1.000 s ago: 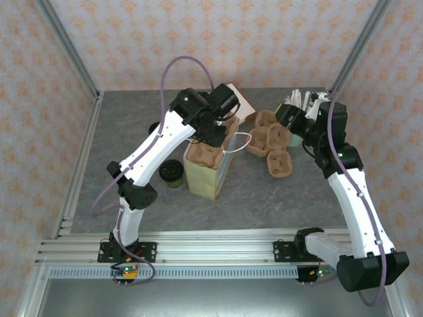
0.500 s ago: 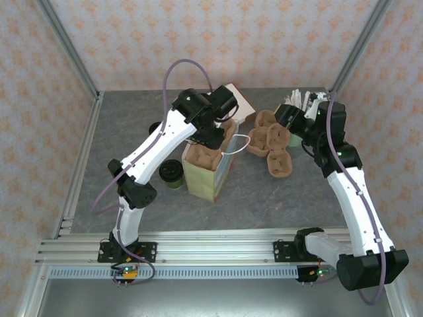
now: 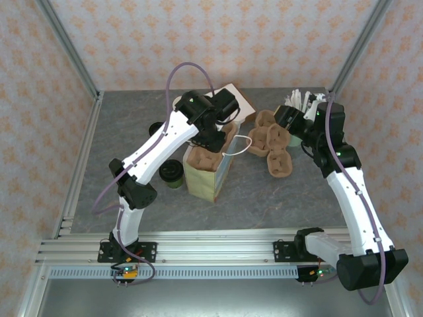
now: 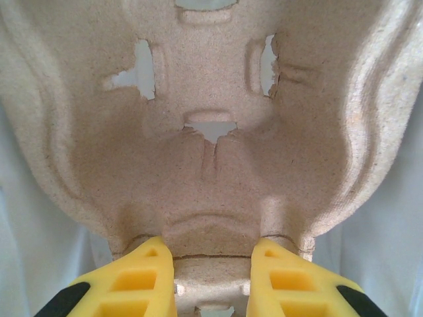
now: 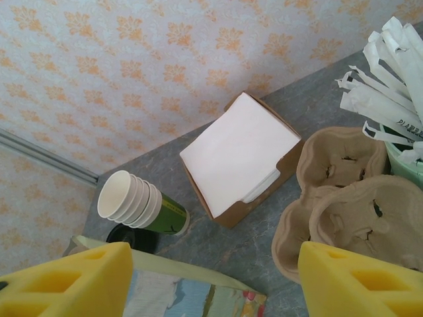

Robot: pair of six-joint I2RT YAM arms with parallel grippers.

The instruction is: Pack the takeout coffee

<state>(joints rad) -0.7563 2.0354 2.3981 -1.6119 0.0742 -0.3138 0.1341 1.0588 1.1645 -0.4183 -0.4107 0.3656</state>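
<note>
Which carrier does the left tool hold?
The carrier inside the bag, pinched at its middle by the left tool. The other carriers lie on the table right of it.

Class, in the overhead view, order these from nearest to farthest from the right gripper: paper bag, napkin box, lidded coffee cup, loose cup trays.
1. Cup trays, just beside the right gripper.
2. Napkin box, at the back, to its left.
3. Paper bag, mid-table.
4. Coffee cup, left of the bag.
</note>
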